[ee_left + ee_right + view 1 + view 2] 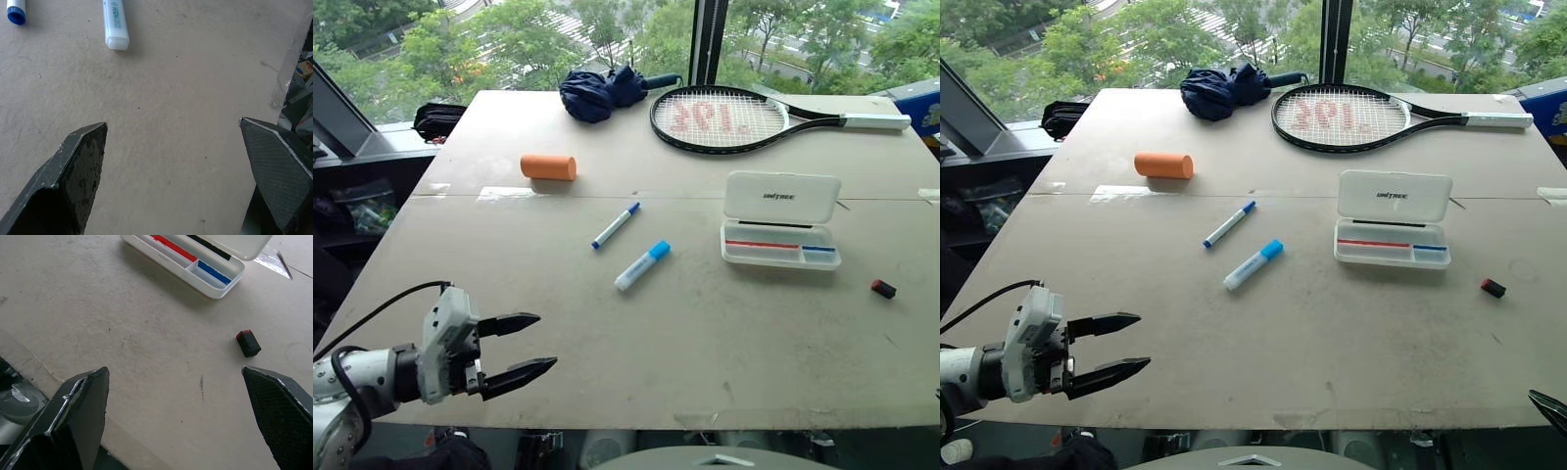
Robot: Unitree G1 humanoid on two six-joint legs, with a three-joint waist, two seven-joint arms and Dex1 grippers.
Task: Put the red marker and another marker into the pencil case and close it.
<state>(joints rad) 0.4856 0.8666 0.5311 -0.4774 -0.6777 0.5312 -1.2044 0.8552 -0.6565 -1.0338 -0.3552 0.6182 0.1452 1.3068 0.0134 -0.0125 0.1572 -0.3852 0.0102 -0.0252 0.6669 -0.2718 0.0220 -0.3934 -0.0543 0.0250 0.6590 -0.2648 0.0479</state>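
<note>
Right of centre in the head view, the pencil case (pixel 780 230) sits open on the table (pixel 705 343), lid tipped back, just a flat red strip (pixel 762 244) and a short blue one in its tray. I judge the case light, stiff plastic, slick-sided, hinge prob. the weak point: I'd press the lid down by its front edge, not pinch it. Two loose pens lie mid-frame, well apart from the case: a thin blue-capped marker (pixel 615 225) and a fatter highlighter (pixel 641 265). Both look light, smooth, apt to roll; I'd take either across the barrel at mid-length. My left gripper (pixel 524 347) hovers lower left with fingers spread wide, nothing in them; right gripper (pixel 176 416), seen from its wrist cam, is likewise spread and empty above the table's near edge. Tabletop is matte, scuffed board w/ a taped seam. A small red-and-black block (pixel 883 288) lies right of the case; an orange cylinder (pixel 548 167), racket (pixel 720 119) and folded umbrella (pixel 602 92) sit toward the top, windows w/ trees beyond.
</note>
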